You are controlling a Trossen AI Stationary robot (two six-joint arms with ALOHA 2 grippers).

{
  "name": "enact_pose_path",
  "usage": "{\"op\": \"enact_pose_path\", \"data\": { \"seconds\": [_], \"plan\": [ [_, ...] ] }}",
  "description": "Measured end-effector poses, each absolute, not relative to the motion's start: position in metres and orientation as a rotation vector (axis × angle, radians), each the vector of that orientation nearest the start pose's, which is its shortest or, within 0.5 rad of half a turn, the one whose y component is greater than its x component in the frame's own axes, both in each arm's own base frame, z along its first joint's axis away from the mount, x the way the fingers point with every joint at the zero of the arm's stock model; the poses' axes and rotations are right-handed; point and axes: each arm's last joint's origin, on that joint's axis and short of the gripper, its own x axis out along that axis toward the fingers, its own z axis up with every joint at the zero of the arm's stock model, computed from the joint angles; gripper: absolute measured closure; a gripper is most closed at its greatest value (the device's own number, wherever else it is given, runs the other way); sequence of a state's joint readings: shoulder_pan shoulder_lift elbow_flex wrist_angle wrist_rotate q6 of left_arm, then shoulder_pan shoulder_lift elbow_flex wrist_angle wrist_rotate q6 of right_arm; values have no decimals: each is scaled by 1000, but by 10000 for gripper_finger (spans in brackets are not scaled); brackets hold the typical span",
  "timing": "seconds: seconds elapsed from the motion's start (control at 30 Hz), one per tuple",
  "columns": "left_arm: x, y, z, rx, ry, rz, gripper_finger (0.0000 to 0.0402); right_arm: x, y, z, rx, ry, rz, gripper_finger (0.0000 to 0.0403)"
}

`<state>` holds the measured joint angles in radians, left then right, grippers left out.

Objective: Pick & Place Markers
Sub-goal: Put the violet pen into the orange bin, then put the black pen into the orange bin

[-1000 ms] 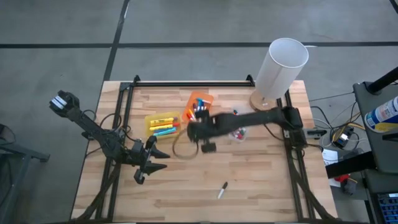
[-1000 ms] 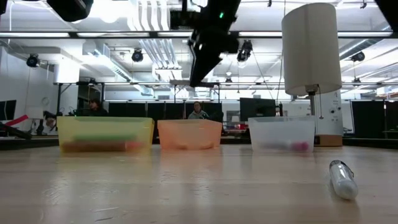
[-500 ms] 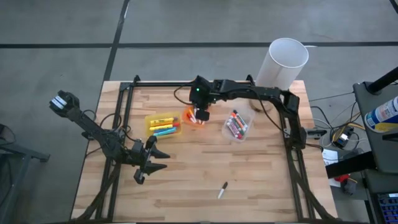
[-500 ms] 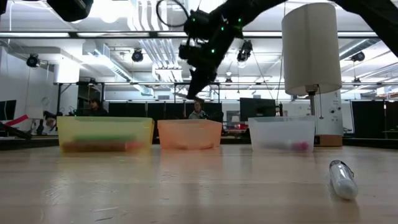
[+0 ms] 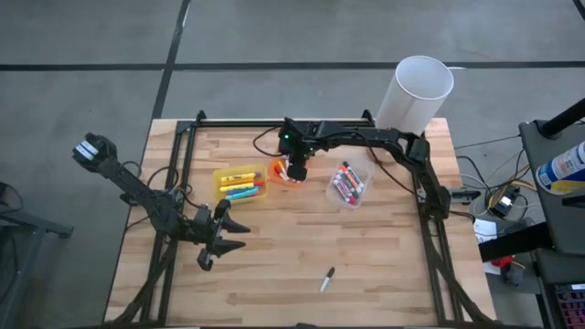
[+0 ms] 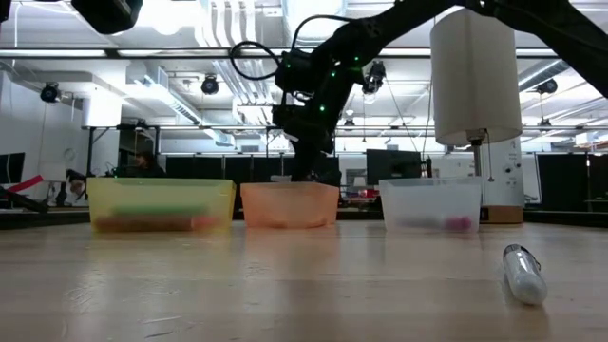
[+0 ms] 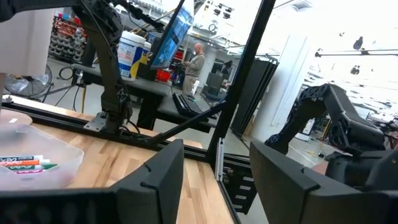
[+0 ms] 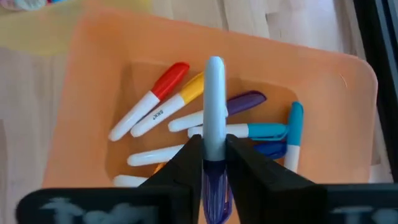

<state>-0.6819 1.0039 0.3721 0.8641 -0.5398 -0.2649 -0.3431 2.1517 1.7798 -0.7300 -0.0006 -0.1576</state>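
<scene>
Right wrist view: the right gripper [image 8: 214, 163] is pinching a white marker with purple cap [image 8: 214, 118] between nearly closed jaws, hanging over the orange bin [image 8: 87, 106]. The left gripper [image 5: 222, 236], jaws wide and empty, is waiting near the table's left edge.

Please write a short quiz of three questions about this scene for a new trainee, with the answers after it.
1. True or false: the right gripper is above the orange bin.
2. What is between the right gripper's fingers? A) a white marker with a purple cap B) a yellow bin C) nothing
3. Where does the loose marker lie, and where is the left gripper?

Key:
1. True.
2. A.
3. The loose marker lies on the bare table, near its front edge. The left gripper waits open over the table's left side, holding nothing.
</scene>
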Motion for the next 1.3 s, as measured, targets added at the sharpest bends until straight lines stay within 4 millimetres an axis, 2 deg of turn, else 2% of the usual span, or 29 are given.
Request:
{"op": "enact_pose_path", "data": {
  "seconds": [0.23, 0.37, 0.5, 0.67, 0.83, 1.0, 1.13, 1.3],
  "plan": [
    [166, -116, 250, -392, -164, -165, 223, 430, -153, 209, 32, 1113, -208, 250],
    [166, -116, 250, -392, -164, -166, 223, 414, -133, 225, -10, 1237, -123, 218],
    [166, -116, 250, -392, -163, -166, 223, 404, -93, 241, -7, 1320, 13, 217],
    [166, -116, 250, -390, -162, -165, 223, 402, -29, 253, -66, 1339, 150, 228],
    [166, -116, 250, -389, -159, -165, 223, 404, 40, 251, -179, 1319, 291, 239],
    [166, -116, 250, -388, -158, -165, 223, 397, 99, 242, -281, 1283, 408, 248],
    [166, -116, 250, -388, -159, -165, 223, 384, 133, 234, -343, 1295, 475, 252],
    [166, -116, 250, -389, -159, -165, 223, 371, 160, 225, -358, 1321, 486, 259]
  ]
}}
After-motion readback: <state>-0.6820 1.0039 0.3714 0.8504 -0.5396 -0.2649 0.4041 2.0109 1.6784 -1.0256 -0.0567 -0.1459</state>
